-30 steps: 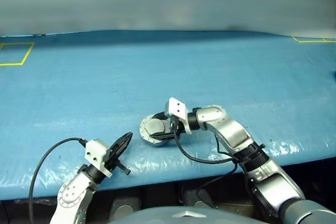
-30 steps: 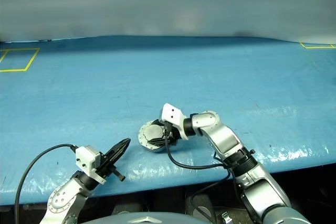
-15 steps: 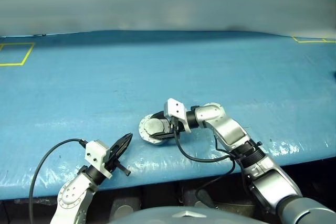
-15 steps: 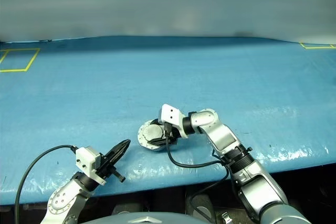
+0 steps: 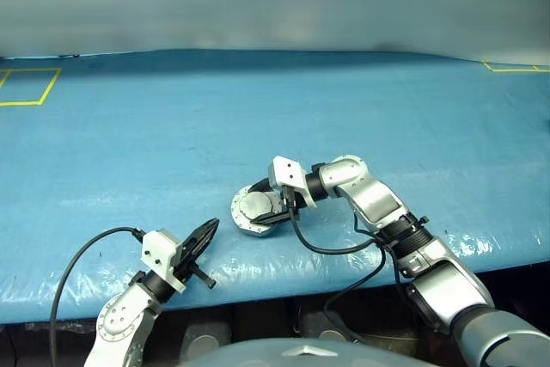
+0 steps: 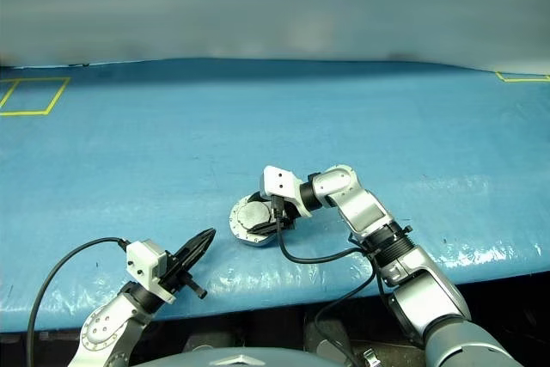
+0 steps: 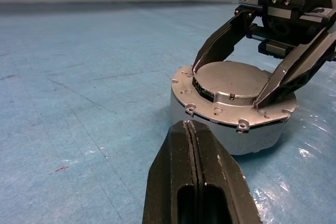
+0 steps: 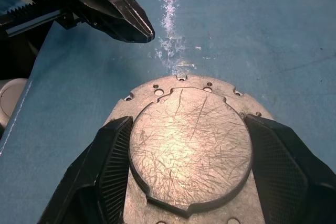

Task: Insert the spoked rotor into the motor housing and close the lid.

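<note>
The motor housing point(image 7: 231, 136) is a round grey cup standing on the blue table near its front edge. The lid point(image 8: 189, 145), grey with a scratched raised centre, lies flat on top of it and also shows from the head point(image 5: 253, 205). My right gripper point(image 8: 189, 120) reaches in from the right, one finger point(image 7: 218, 40) on each side of the raised centre, shut on the lid. My left gripper point(image 5: 211, 224) is shut and empty, a short way left of the housing, pointing at it. The spoked rotor is hidden.
A black cable point(image 5: 331, 249) loops from my right wrist down onto the table beside the housing. Yellow tape marks a square at the far left point(image 5: 26, 88) and a corner at the far right point(image 5: 516, 67). The table's front edge point(image 5: 275, 294) runs just behind both grippers.
My right wrist has rolled and the forearm has swung a little, with the fingers staying on the lid. The left gripper has not moved.
</note>
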`<state>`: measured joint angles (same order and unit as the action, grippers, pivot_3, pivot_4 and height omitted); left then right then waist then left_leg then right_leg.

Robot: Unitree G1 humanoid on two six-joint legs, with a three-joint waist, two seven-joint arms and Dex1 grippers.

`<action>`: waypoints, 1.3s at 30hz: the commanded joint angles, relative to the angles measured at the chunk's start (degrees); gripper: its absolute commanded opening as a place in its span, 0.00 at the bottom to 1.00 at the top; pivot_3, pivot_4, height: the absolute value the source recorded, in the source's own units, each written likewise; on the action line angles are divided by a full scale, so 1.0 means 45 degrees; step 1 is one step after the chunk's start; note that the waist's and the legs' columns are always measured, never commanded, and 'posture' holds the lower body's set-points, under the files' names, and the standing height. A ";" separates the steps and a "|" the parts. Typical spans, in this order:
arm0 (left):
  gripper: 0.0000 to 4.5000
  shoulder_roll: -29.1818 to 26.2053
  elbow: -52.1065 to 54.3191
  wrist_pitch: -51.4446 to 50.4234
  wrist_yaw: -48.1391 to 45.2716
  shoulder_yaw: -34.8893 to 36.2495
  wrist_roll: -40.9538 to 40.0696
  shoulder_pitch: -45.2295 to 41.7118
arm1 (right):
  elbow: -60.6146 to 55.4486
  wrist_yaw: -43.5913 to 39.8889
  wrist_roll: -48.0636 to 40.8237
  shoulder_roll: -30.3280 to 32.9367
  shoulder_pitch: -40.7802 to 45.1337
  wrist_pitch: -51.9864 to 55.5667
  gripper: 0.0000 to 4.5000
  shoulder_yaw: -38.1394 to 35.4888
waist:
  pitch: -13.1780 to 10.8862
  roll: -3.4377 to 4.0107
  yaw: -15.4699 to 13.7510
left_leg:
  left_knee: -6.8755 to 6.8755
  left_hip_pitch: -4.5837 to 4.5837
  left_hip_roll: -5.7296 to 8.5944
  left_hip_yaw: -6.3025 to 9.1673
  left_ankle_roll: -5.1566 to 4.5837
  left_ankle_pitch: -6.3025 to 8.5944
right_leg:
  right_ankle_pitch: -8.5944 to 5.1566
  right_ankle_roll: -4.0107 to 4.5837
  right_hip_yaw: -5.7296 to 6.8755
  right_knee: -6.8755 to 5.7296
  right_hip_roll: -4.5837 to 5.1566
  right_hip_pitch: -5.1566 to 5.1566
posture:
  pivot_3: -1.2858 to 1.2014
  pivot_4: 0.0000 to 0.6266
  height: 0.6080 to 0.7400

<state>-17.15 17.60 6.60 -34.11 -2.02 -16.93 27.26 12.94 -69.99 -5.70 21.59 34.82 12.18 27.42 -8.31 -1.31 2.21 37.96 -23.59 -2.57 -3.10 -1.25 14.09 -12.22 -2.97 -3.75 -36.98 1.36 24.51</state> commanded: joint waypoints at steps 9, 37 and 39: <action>0.00 -0.0036 0.0479 0.0184 -0.0046 -0.0086 -0.0154 0.0076 | 0.0551 -0.0222 0.0566 0.0020 0.0173 -0.0898 0.67 0.0112 | 0.0000 0.0001 -0.0015 | 0.0002 0.0001 0.0000 -0.0011 0.0000 0.0000 | 0.0000 0.0000 -0.0001 0.0000 0.0001 -0.0002 | 0.52 0.24 1.00; 0.00 -0.1237 0.2010 -1.3049 0.4832 0.1556 -0.9146 -0.5231 | 0.1160 0.0089 0.0760 -0.0326 0.0141 -0.0809 0.67 0.0031 | 0.0001 0.0001 -0.0004 | 0.0006 0.0203 -0.0006 0.0049 0.0015 -0.0010 | -0.0041 -0.0047 -0.0011 -0.0037 -0.0036 -0.0191 | 0.52 0.24 1.00; 0.00 -0.1182 0.1921 -1.3040 0.4975 0.1475 -0.8808 -0.5193 | 0.1152 0.0098 0.0773 -0.0333 0.0136 -0.0799 0.67 0.0024 | 0.0001 0.0000 -0.0003 | 0.0006 0.0204 -0.0006 0.0050 0.0017 -0.0011 | -0.0039 -0.0044 -0.0014 -0.0037 -0.0035 -0.0191 | 0.52 0.24 1.00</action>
<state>-22.59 25.70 -52.03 -12.10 4.95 -57.32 4.35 17.30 -70.07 -4.00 19.85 35.27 8.06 27.17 -8.31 -1.31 2.20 37.98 -22.67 -2.60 -2.88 -1.17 14.04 -12.40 -3.16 -3.82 -37.15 1.20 23.66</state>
